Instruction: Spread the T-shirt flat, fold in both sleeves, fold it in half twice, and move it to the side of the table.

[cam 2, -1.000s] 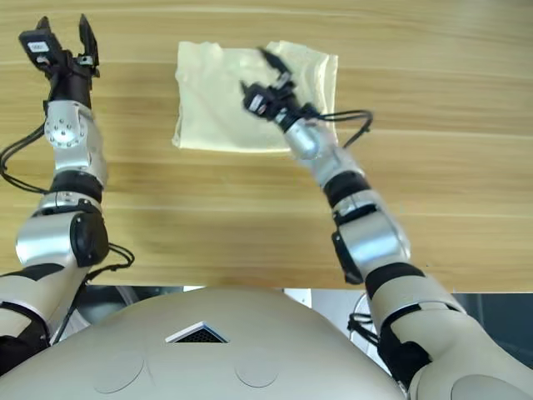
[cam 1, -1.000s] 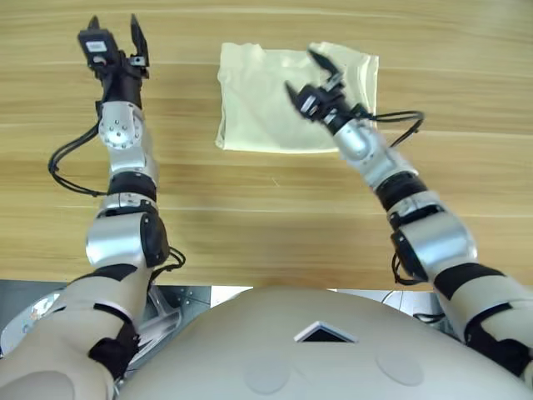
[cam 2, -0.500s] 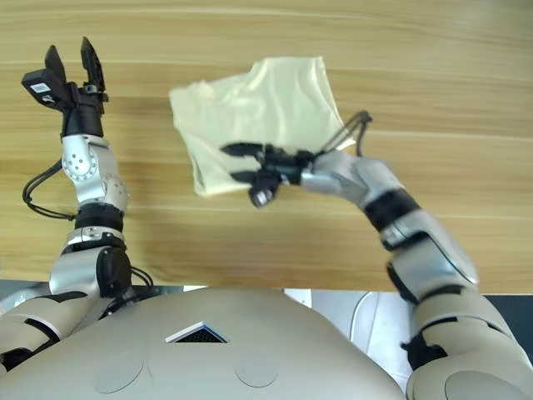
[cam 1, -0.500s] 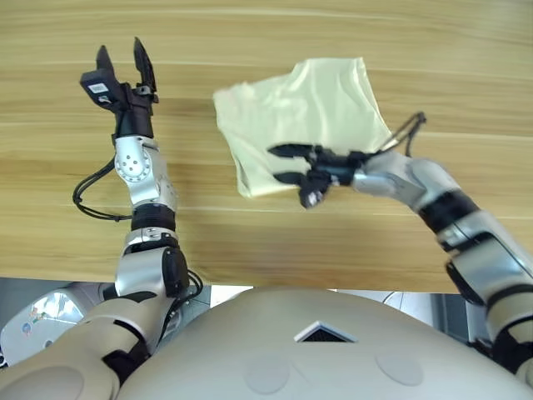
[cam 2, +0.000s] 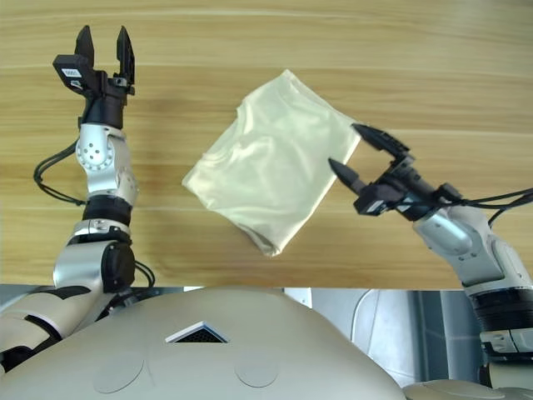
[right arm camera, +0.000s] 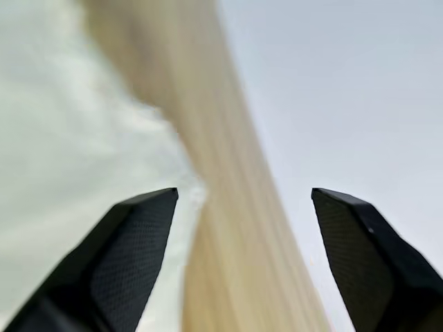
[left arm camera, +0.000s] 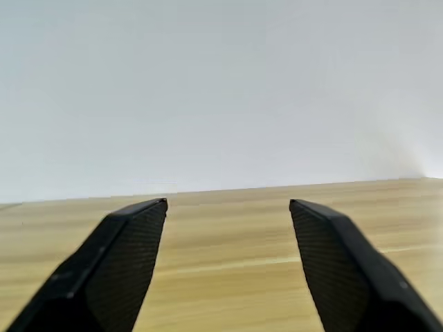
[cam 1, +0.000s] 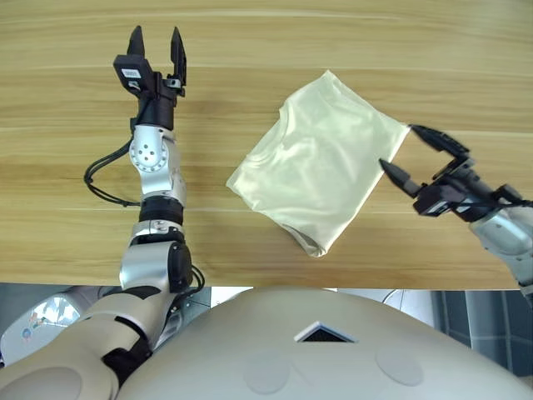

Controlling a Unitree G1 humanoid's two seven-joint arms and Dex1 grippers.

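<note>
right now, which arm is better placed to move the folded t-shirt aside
Right. The right gripper sits open at a corner of the T-shirt; the left gripper is well away from it.

Cloth, wood and matt black plastic
T-shirt (cam 1: 321, 171) is soft cloth with a faint sheen; table (cam 1: 333, 33) is smooth wood-grain; left gripper (left arm camera: 228, 201) fingers (left arm camera: 124, 263) look matt, finely textured plastic.

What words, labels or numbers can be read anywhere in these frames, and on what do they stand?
White label at the base of the left hand: its print is too small to read.
T-shirt: plain, no print visible.
Table: bare wood grain, no markings.
No text in these views is legible.
</note>
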